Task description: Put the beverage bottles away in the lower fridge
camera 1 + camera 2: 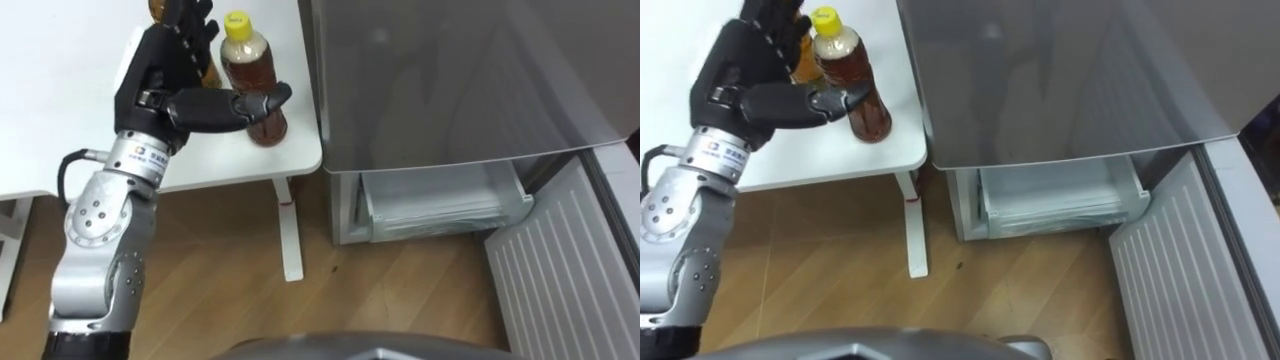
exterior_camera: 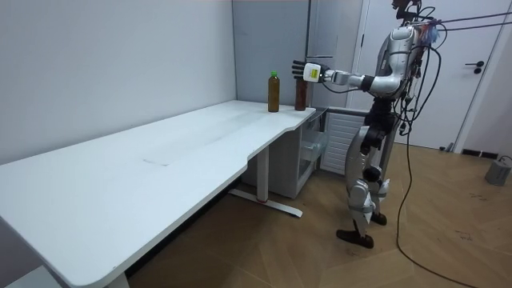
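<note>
**Tea bottle being reached for at the table's corner**

Tea bottle (image 1: 255,85), the one with the yellow cap, is standing on the table (image 1: 60,120) at the corner nearest the fridge. A second bottle (image 2: 274,92) with a green cap is standing just beside it, further in along the same edge.

The left hand (image 1: 165,85) is reaching in with its fingers straight on the left side of the bottle and its thumb lying against the front, so it is open and not yet gripping. The step in hand looks like the grasp.

Next the fingers are needing to curl round the body before any lift towards the lower fridge (image 1: 440,205), whose door (image 1: 560,270) is standing open.

The bottle is pointing cap up, its long axis running vertically.
</note>
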Controlling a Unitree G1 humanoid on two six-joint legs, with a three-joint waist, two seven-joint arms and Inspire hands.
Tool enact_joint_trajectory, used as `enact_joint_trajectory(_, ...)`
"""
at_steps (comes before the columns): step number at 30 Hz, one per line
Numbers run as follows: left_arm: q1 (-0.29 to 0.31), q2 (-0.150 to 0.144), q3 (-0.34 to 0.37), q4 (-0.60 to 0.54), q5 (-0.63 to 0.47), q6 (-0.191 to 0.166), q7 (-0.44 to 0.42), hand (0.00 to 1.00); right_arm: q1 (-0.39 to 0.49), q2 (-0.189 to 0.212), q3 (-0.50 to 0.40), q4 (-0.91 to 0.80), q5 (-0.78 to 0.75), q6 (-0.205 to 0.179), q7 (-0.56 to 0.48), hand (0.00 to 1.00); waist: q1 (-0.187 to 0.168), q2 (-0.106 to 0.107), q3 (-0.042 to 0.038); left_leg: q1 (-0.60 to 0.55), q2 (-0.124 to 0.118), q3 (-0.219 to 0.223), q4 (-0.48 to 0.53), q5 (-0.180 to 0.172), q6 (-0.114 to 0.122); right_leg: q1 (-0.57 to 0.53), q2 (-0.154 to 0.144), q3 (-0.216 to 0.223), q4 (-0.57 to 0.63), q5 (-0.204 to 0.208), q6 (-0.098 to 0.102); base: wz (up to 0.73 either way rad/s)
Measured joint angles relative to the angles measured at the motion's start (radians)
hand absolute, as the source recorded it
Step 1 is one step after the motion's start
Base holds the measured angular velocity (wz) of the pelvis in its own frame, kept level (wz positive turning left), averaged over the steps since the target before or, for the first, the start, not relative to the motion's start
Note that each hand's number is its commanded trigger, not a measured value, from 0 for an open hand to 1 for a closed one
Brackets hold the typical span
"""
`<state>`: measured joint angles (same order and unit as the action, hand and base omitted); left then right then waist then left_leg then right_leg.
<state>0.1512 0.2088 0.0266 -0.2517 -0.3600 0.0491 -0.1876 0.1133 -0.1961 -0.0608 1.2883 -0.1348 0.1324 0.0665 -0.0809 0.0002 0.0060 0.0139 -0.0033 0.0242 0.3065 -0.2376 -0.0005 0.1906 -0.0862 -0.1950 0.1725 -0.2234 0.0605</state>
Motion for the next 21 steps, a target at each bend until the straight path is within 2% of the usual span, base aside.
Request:
enact_joint_trajectory(5,0.000,0.000,-0.007,0.002,0.000,0.013,-0.001,0.00,0.001,-0.001,0.000,0.000,-0.002,0.002,0.001,0.00,-0.002,0.005,0.0003,0.000,0.000,-0.001,0.001,0.000,0.000,-0.001,0.000,0.001,0.001,0.000,0.000,0.00)
enact_joint_trajectory(12,-0.001,0.000,-0.012,0.020,0.000,0.059,0.000,0.00,0.003,-0.004,-0.001,-0.015,-0.002,0.034,0.000,0.00,-0.003,0.018,0.0008,-0.002,0.002,0.003,0.001,0.000,0.000,-0.009,0.001,0.004,0.002,0.000,0.000,0.00)
enact_joint_trajectory(21,-0.004,0.001,-0.012,0.021,0.029,0.062,0.028,0.00,0.004,-0.005,0.001,-0.022,-0.002,0.033,-0.022,0.00,-0.004,0.030,0.0046,0.003,0.005,0.008,-0.001,0.000,0.000,-0.015,0.001,0.006,0.013,0.000,0.000,0.00)
